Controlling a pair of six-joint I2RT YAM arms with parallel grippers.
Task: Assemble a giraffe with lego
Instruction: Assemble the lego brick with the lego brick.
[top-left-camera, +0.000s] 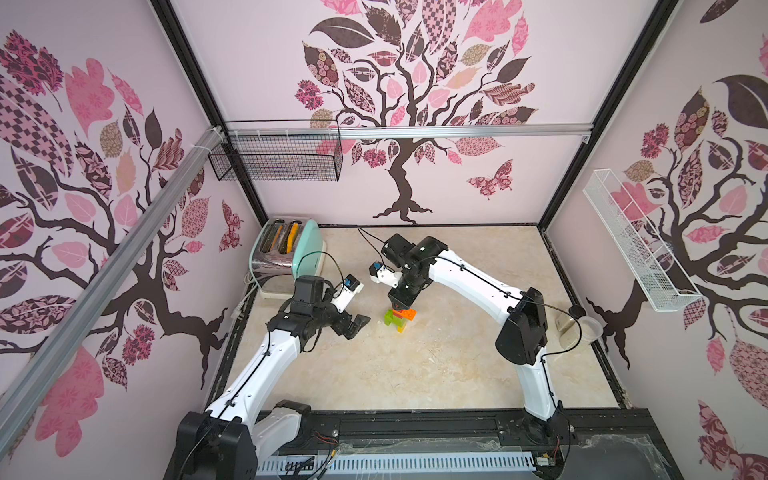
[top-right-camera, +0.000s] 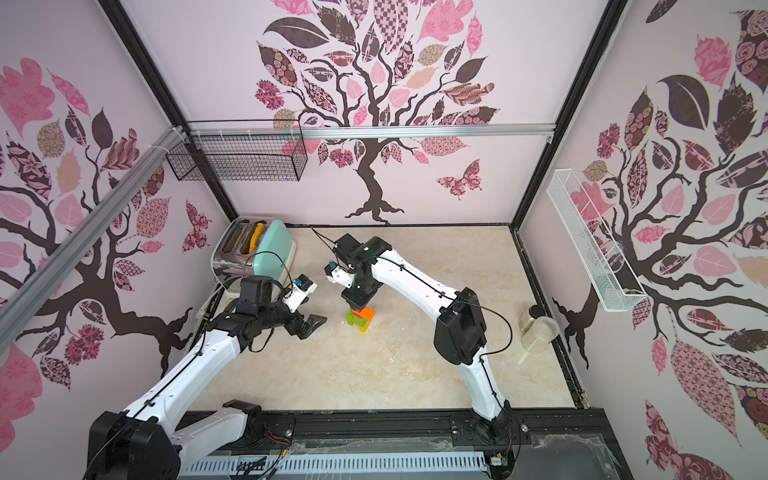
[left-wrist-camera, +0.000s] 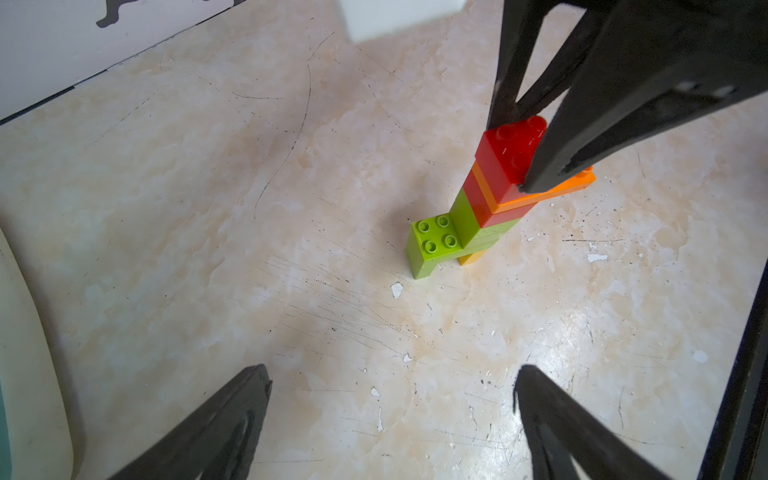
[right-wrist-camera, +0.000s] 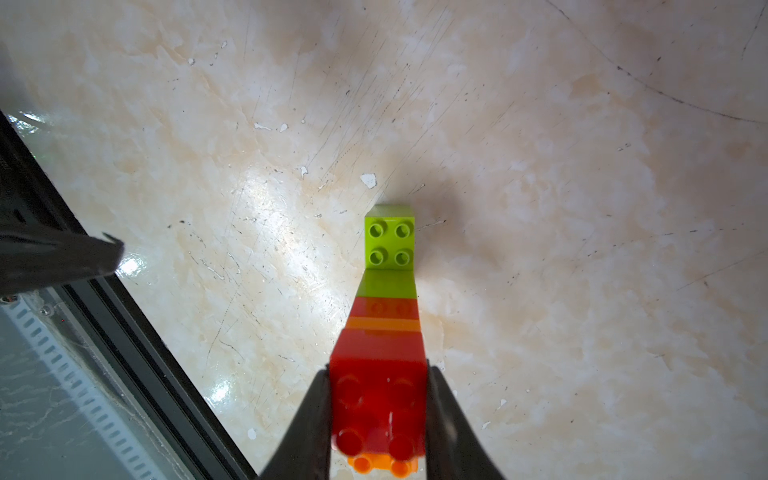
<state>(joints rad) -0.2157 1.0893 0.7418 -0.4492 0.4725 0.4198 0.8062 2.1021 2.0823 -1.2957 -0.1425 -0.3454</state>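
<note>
Farthest left, a black wire basket (top-left-camera: 276, 156) hangs on the back wall above a mint toaster (top-left-camera: 308, 249), whose slots hold orange-yellow slices (top-left-camera: 292, 237) (what they are cannot be told). Next, the left gripper (top-left-camera: 355, 326) hovers low over the marble-look table (top-left-camera: 436, 365), jaws spread wide and holding nothing, just beside the giraffe (top-left-camera: 400, 320). The giraffe stands upright at mid-table, with a lime-green body and neck, one green and one yellow leg, and red and orange bricks above. Directly over it, the right gripper (right-wrist-camera: 379, 374) pinches the top red brick (left-wrist-camera: 507, 153) from both sides, and that brick sits seated on the stack. Farther right, near the wall, is a clear jar (top-right-camera: 538, 332) whose contents are unclear. A white wire basket (top-left-camera: 636, 245) hangs on the right wall.
</note>
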